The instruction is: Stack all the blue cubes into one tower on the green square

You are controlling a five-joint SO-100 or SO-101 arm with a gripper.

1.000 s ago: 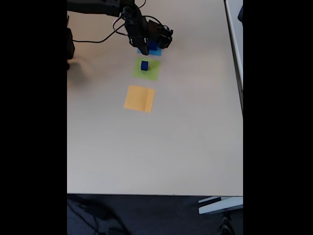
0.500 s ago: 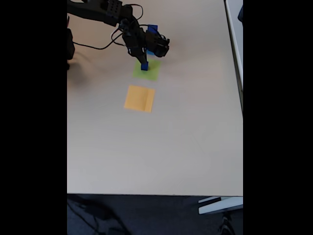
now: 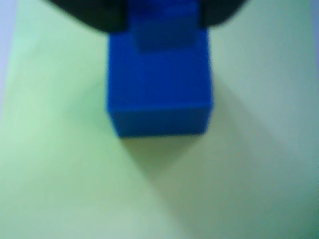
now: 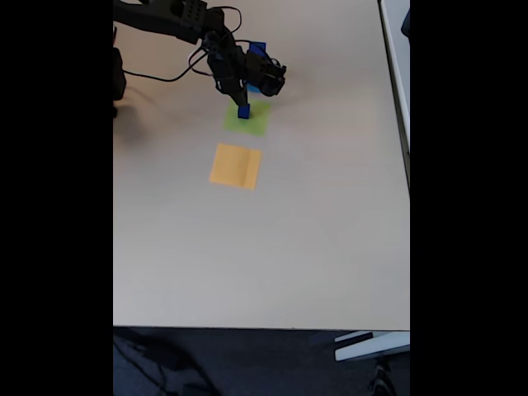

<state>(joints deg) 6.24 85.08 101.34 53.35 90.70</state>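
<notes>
Cubes first: a larger blue cube [image 3: 158, 84] sits on the green square [image 3: 60, 164], and in the wrist view a smaller blue cube [image 3: 164, 27] rests on or just above its top face, between the dark fingertips of the gripper [image 3: 162, 15]. You can't tell from the blur whether the two cubes are touching. The fingers look clamped on the smaller cube.

A second ago the gripper was over the light-blue patch, with one cube alone on the green; you have since carried the small cube across, and in the fixed view the gripper [image 4: 243, 106] hangs right over the cube on the green square [image 4: 256, 124]. That puts you at the placing step.

Another blue cube [image 4: 257, 49] shows behind the arm. No containers here; the orange patch [image 4: 235, 166] holds nothing.
</notes>
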